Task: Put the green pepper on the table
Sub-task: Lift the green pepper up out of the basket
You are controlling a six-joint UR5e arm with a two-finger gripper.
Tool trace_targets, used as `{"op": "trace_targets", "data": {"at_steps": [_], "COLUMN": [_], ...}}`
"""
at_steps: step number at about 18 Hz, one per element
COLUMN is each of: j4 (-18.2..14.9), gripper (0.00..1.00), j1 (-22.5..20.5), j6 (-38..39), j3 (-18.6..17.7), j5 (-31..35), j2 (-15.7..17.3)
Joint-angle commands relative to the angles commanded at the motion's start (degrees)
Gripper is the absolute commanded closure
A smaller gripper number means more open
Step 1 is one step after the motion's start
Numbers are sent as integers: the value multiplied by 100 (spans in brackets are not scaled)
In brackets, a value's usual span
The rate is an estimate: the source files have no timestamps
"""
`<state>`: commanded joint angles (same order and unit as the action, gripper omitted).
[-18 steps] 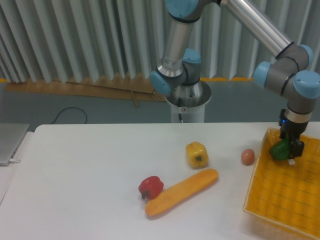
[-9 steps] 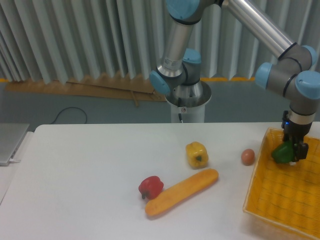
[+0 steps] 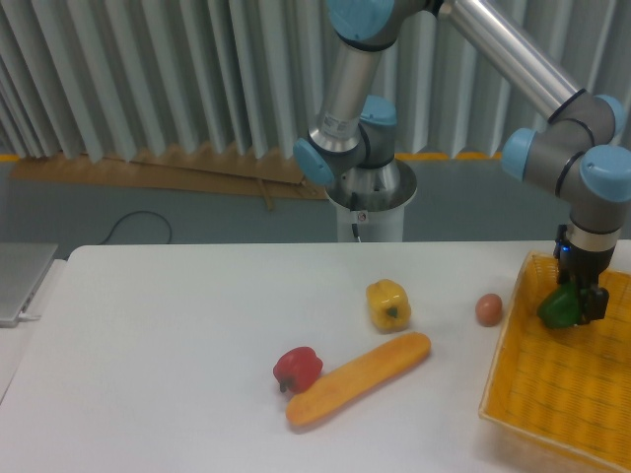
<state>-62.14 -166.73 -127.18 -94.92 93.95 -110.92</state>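
Note:
The green pepper [image 3: 557, 307] is a glossy dark-green lump held over the yellow woven basket [image 3: 562, 384] at the right edge. My gripper [image 3: 570, 304] points down from the arm's wrist and is shut on the green pepper, which hangs just above the basket's inside near its back left corner. The white table [image 3: 177, 335] spreads out to the left of the basket.
A yellow pepper [image 3: 388, 304] stands near the table's middle, with a brown egg [image 3: 488, 309] to its right beside the basket. A long orange squash [image 3: 359, 378] lies diagonally at the front, a red pepper [image 3: 297, 369] touching its left end. The arm's base [image 3: 370, 202] rises behind the table.
The gripper with the green pepper has drifted slightly right and a little lower over the basket. Everything on the table stayed where it was.

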Motion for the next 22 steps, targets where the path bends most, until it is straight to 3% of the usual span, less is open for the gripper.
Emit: {"op": "trace_targets", "data": {"at_steps": [12,13,14,17,22], "j4": [141,141,141,123,106], "gripper": [0,9,27,35,35], "j1": [62,62,62,62,97], "j6": [9,9,18,18,9], "j3": [62,62,53,53,70], "j5": [44,44,44,44,44], "j2": [-184,-193,-193,-185,-141]}}
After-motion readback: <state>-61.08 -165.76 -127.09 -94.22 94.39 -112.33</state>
